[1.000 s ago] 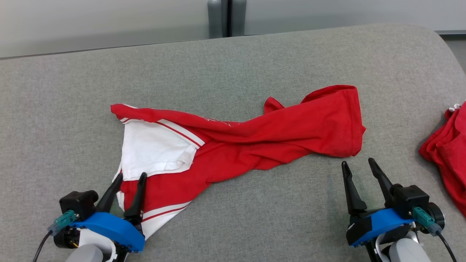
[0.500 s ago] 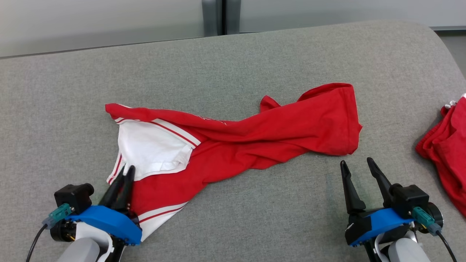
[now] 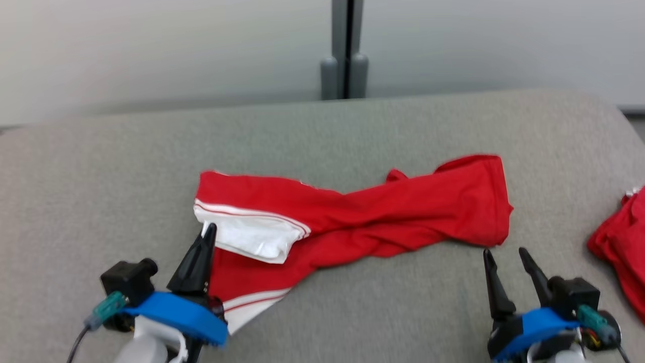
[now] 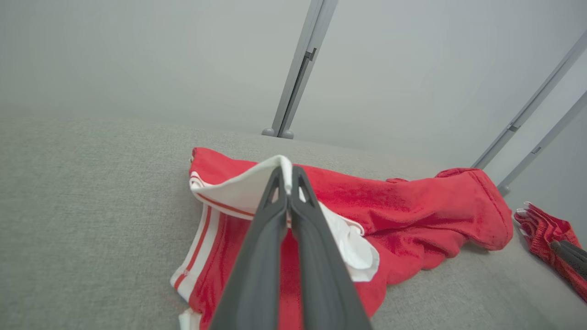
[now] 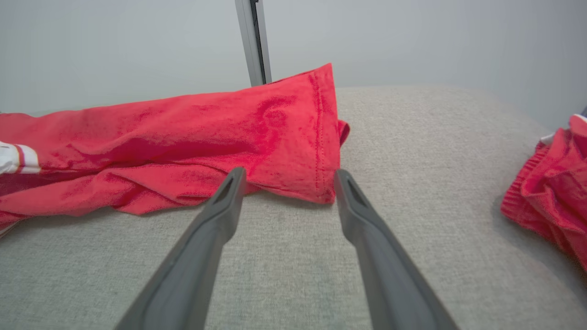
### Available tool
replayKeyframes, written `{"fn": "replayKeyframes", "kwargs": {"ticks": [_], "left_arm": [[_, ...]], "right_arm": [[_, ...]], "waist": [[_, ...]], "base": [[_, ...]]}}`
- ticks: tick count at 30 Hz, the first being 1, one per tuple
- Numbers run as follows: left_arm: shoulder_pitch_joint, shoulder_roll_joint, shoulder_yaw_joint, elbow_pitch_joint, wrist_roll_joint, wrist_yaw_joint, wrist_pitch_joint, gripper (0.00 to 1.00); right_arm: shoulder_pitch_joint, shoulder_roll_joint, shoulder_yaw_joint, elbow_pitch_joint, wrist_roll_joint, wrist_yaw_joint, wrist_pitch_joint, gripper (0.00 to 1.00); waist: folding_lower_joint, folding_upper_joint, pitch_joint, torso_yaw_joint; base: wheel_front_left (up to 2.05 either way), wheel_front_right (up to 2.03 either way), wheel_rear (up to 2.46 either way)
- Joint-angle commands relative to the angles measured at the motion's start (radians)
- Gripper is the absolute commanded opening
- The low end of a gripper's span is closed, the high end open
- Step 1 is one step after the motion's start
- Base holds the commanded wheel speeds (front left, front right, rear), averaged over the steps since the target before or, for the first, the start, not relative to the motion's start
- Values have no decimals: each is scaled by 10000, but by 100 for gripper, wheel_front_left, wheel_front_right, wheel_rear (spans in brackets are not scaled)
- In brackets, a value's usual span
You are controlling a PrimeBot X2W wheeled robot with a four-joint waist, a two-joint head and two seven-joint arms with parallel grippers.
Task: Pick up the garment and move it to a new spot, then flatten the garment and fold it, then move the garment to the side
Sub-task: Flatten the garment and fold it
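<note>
Our left hand (image 3: 208,231) is pinched shut on the white edge of the red garment (image 3: 383,217), which lies mid-way across the surface (image 3: 322,131), ready for lifting. Our right hand (image 3: 505,253) sits wide open near its right hem, placed to grab it.

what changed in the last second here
The left pincer closed on the white edge of the garment and lifted it, so the white panel now folds over itself. The head camera also tilted up, shifting the whole view. The right pincer stayed open, holding nothing, just short of the red hem. The other red garment stayed put at the right.
</note>
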Motion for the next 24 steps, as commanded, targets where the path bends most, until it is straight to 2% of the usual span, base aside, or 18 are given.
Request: {"fn": "replayKeyframes", "kwargs": {"ticks": [1, 10, 16, 22, 23, 24], "left_arm": [[305, -99, 14, -41, 105, -11, -27, 0], [1975, -691, 814, 365, 622, -11, -27, 0], [2866, -808, 1636, 573, 985, -12, -27, 0], [3088, -873, 1650, 764, 1145, -12, -27, 0], [3060, -908, 1620, 808, 1156, -12, -27, 22], [3017, -975, 1592, 859, 1112, -12, -27, 71]], "right_arm": [[209, -43, -75, 104, 21, 1, -33, 100], [618, -42, -542, 712, 68, 1, -32, 100], [906, -48, -912, 861, -115, 1, -32, 100], [956, -43, -910, 1041, -302, 1, -32, 100], [942, -42, -848, 1081, -277, 1, -32, 100], [929, -43, -761, 1107, -311, 1, -34, 100]], "waist": [[0, -2, -294, 19], [0, -2, -1485, 593], [0, -2, -1676, 968], [0, -2, -1572, 1183], [0, -2, -1544, 1197], [0, -2, -1503, 1209]], "base": [[0, 0, 0], [0, 0, 0], [0, 0, 0], [0, 0, 0], [0, 0, 0], [0, 0, 0]]}}
